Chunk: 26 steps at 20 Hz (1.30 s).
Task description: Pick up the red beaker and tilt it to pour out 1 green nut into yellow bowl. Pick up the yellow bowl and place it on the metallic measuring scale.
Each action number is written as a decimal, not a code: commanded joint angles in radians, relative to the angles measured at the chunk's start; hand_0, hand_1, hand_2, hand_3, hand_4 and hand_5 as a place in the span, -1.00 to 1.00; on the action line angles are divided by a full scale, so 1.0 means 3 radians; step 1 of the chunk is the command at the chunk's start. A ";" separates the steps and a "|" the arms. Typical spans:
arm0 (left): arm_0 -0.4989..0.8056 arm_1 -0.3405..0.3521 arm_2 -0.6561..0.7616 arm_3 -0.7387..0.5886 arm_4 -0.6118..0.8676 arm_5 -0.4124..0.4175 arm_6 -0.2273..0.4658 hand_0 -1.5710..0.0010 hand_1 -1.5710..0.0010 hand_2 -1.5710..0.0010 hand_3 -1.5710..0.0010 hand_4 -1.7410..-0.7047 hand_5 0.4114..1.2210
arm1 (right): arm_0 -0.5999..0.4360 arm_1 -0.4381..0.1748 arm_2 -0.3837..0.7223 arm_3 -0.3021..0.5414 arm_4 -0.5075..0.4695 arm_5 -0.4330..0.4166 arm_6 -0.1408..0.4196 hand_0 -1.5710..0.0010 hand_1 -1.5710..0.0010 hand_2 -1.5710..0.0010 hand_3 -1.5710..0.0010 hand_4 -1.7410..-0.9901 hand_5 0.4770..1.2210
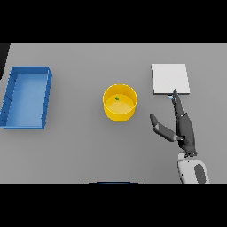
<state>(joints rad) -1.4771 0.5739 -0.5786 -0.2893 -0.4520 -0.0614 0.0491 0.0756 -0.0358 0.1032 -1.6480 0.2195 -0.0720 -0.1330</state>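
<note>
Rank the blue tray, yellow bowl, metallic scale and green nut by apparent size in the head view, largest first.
1. Blue tray, clearly the largest.
2. Metallic scale and yellow bowl: they look close in size, so I won't rank one over the other.
3. Green nut, a tiny dot inside the bowl.

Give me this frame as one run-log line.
right hand: open, right of yellow bowl | green nut: in bowl | scale: bare | left hand, beaker: unseen
</note>
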 commanded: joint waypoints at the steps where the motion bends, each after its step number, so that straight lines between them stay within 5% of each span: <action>1: 0.0122 0.0058 0.0095 -0.0035 0.0144 0.0090 0.0075 -1.00 -1.00 -1.00 -0.82 -1.00 1.00 | 0.0004 0.0010 0.0009 0.0022 0.0015 -0.0010 -0.0026 1.00 1.00 1.00 1.00 0.37 -0.70; 5: 0.0713 0.0324 0.0396 -0.0463 0.0695 0.0541 0.0479 -1.00 -1.00 -1.00 -0.84 -1.00 1.00 | -0.0032 -0.0027 0.0024 0.0041 0.0052 0.0003 0.0015 1.00 1.00 1.00 1.00 0.41 -0.66; 11: 0.1944 0.0596 0.0481 -0.1705 0.1274 0.1146 0.1211 -1.00 -1.00 -1.00 -0.85 -1.00 1.00 | -0.0001 -0.0073 0.0086 0.0023 0.0142 0.0030 0.0014 1.00 1.00 1.00 1.00 0.43 -0.53; 19: 0.2862 0.0714 0.0348 -0.2617 0.1575 0.1674 0.1631 -1.00 -1.00 -1.00 -0.92 -1.00 1.00 | -0.0063 -0.0096 0.0057 0.0040 0.0121 0.0032 0.0032 1.00 1.00 1.00 1.00 0.40 -0.49; 22: 0.2966 0.0728 0.0264 -0.2681 0.1611 0.1769 0.1736 -1.00 -1.00 -1.00 -0.96 -1.00 0.74 | -0.0039 -0.0095 0.0087 0.0016 0.0159 0.0032 0.0048 1.00 1.00 1.00 1.00 0.42 -0.50; 24: 0.2967 0.0763 0.0181 -0.2690 0.1617 0.1776 0.1825 -1.00 -1.00 -1.00 -0.97 -1.00 0.37 | -0.0029 -0.0086 0.0085 0.0024 0.0150 0.0030 0.0029 1.00 1.00 1.00 1.00 0.43 -0.50; 26: 0.3022 0.0835 0.0078 -0.2762 0.1677 0.1639 0.1809 -1.00 -1.00 -1.00 -0.91 -0.59 0.12 | 0.0022 -0.0091 0.0094 0.0022 0.0192 0.0001 -0.0028 1.00 1.00 1.00 1.00 0.45 -0.50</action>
<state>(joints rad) -0.5701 0.8240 -0.5553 -1.1177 0.0530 0.4325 0.5910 0.0824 -0.0630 0.1315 -1.6413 0.2770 -0.0718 -0.1395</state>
